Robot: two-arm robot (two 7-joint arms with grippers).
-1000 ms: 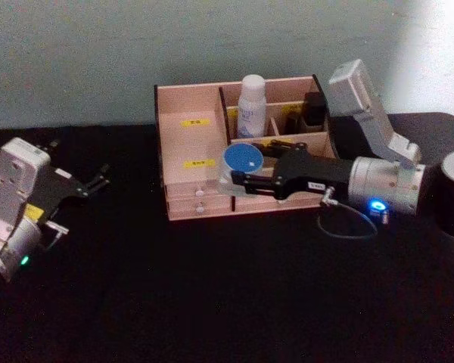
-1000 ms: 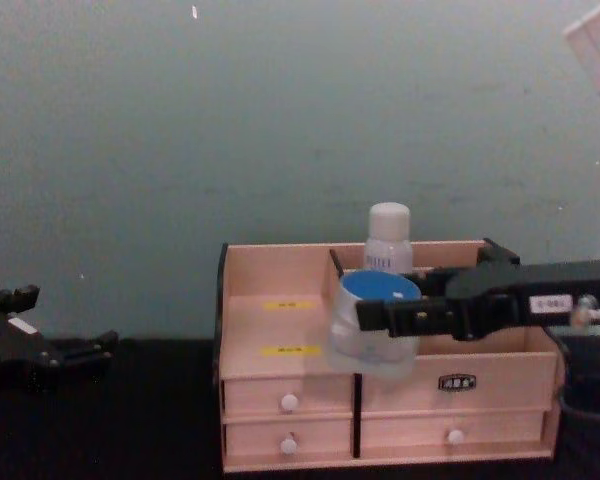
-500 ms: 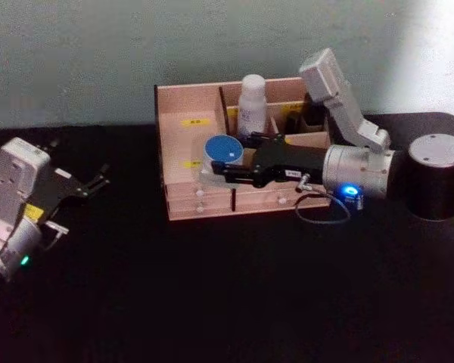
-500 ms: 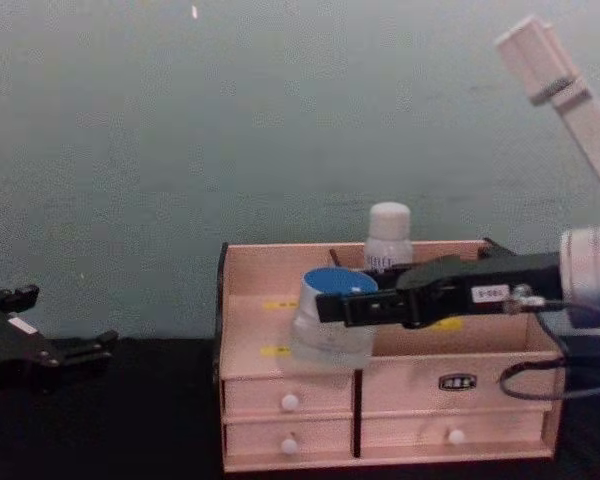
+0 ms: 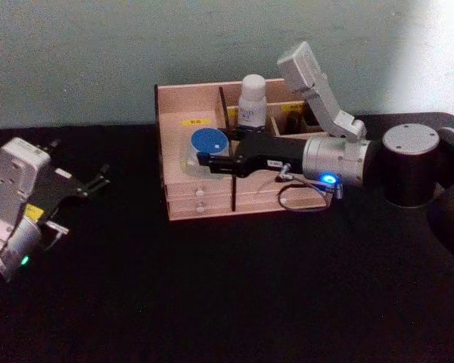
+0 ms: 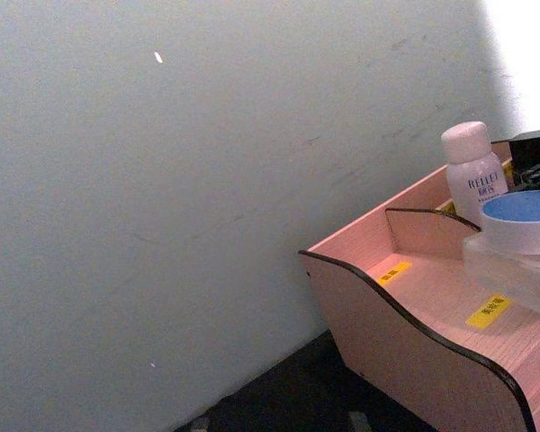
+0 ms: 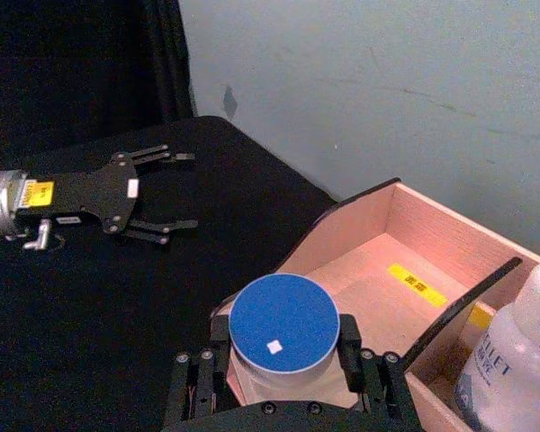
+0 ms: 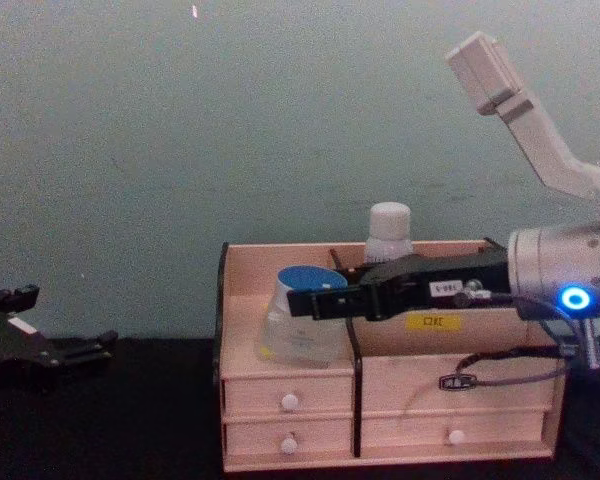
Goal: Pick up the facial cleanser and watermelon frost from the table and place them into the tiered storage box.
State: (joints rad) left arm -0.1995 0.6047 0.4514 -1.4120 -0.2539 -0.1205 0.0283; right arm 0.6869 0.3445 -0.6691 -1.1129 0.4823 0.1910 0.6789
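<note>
You are seeing the right gripper [image 5: 199, 158] clamping its black fingers on the squat blue-lidded watermelon frost jar [image 5: 206, 147], holding it above the left compartment of the pinkish wooden tiered storage box [image 5: 175, 162]; the jar's upper body is partly hidden by the fingers. The tall white facial cleanser bottle [image 5: 251, 98] is standing in a rear compartment, its base concealed by dividers. The left gripper [image 5: 98, 178] is resting spread open and empty over the black table [image 5: 212, 287], before a pale grey-green wall [image 5: 98, 53].

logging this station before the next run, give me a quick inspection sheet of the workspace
Surface: black table.
Job's things: tall white bottle upright in a rear compartment of the pinkish wooden tiered organiser; squat blue-lidded jar held over the organiser's left section.
Clutter: dark object in a right rear compartment, unclear.
Grippers: right pincer shut on the jar; left pincer open, parked at the table's left.
Cables: thin loop under the right wrist.
Surroundings: plain pale wall.
</note>
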